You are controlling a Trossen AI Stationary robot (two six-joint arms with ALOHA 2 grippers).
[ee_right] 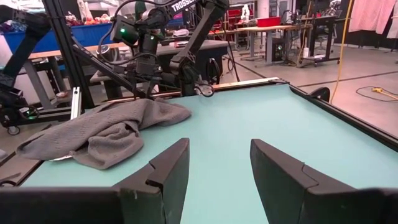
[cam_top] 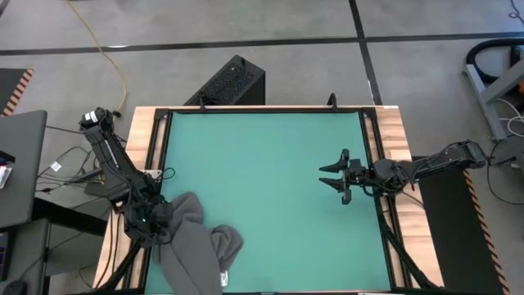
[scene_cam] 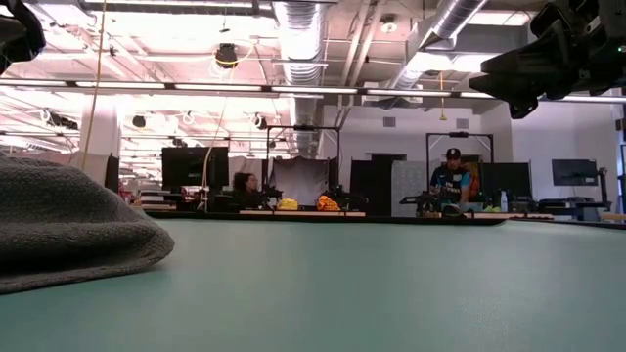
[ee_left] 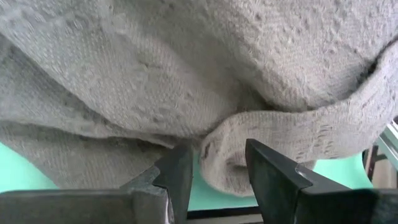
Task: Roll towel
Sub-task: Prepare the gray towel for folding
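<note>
Green tabletop [cam_top: 270,180] is mostly bare; the towel [cam_top: 192,246] lies crumpled at its near-left corner, partly hanging over the edge. A fold of it is seen between the parted fingers of the left gripper [ee_left: 217,168] (not yet pinched, it seems). The right gripper [cam_top: 337,176] hangs open, well apart. Before rolling, the cloth should probably be dragged inward and flattened.

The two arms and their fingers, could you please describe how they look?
Both arms are dark, almost black, built from jointed segments. The left arm trails thin black cables at its base, shows a small green light near the wrist, and carries white lettering seen in the right wrist view. The right gripper has two flat, wedge-shaped dark fingers; the left gripper's fingers look the same.
</note>
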